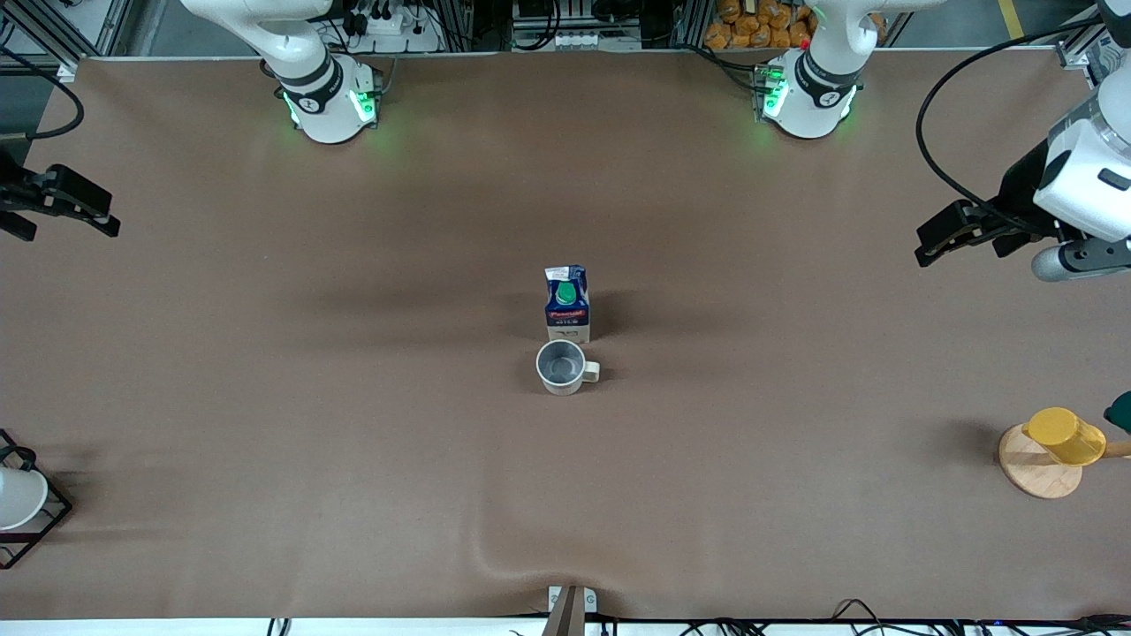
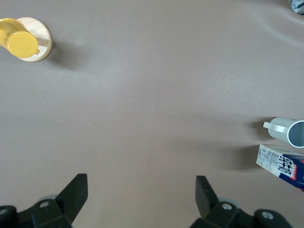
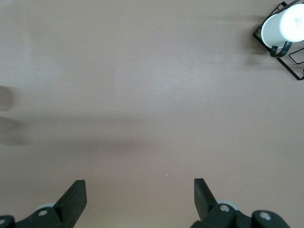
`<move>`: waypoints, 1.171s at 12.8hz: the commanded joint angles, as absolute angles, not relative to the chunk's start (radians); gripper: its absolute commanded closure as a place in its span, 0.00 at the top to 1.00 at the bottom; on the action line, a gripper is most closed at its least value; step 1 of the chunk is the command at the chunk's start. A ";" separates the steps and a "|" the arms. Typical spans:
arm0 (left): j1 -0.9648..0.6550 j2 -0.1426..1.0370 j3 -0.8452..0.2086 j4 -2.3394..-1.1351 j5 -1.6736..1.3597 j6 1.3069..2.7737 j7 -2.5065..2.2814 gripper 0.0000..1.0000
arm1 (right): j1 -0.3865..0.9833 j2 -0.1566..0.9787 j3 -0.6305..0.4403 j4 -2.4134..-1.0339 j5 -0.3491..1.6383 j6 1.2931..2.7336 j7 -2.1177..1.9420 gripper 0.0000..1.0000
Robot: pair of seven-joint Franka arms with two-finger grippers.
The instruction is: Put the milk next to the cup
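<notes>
The milk (image 1: 567, 304), a dark blue carton with a green cap, stands upright in the middle of the table. The pale grey-white cup (image 1: 562, 367) stands just beside it, nearer to the front camera, almost touching, its cream handle toward the left arm's end. Both show at the edge of the left wrist view: the milk (image 2: 282, 164) and the cup (image 2: 288, 130). My left gripper (image 1: 950, 231) is open and empty, up over the left arm's end of the table. My right gripper (image 1: 66, 208) is open and empty, up over the right arm's end. My left arm is moving; my right arm waits.
A yellow cup (image 1: 1065, 435) hangs on a wooden mug stand with a round base at the left arm's end, seen also in the left wrist view (image 2: 19, 37). A white cup in a black wire frame (image 1: 18, 499) stands at the right arm's end, also in the right wrist view (image 3: 285, 26).
</notes>
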State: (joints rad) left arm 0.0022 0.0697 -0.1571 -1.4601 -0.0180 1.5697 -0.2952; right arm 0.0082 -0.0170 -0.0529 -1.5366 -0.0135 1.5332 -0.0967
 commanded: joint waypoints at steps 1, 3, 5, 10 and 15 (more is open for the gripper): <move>0.011 0.028 -0.170 -1.488 0.000 1.555 -0.279 1.00 | -0.011 -0.017 -0.038 -1.525 -0.008 1.531 -0.086 1.00; 0.011 0.018 -0.166 -1.485 -0.002 1.523 -0.240 1.00 | -0.009 -0.017 -0.038 -1.525 -0.008 1.531 -0.086 1.00; 0.011 0.015 -0.169 -1.477 -0.002 1.514 -0.224 1.00 | -0.009 -0.017 -0.038 -1.525 -0.008 1.531 -0.086 1.00; 0.006 -0.015 -0.161 -1.482 -0.014 1.513 -0.209 1.00 | -0.011 -0.017 -0.038 -1.525 -0.008 1.531 -0.086 1.00; -0.170 -0.038 0.010 -1.488 -0.011 1.490 -0.212 1.00 | -0.011 -0.017 -0.038 -1.525 -0.009 1.531 -0.086 1.00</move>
State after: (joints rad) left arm -0.0836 0.0007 -0.0702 -1.4663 -0.0180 1.5067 -0.2331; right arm 0.0082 -0.0170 -0.0528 -1.5363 -0.0135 1.5336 -0.0960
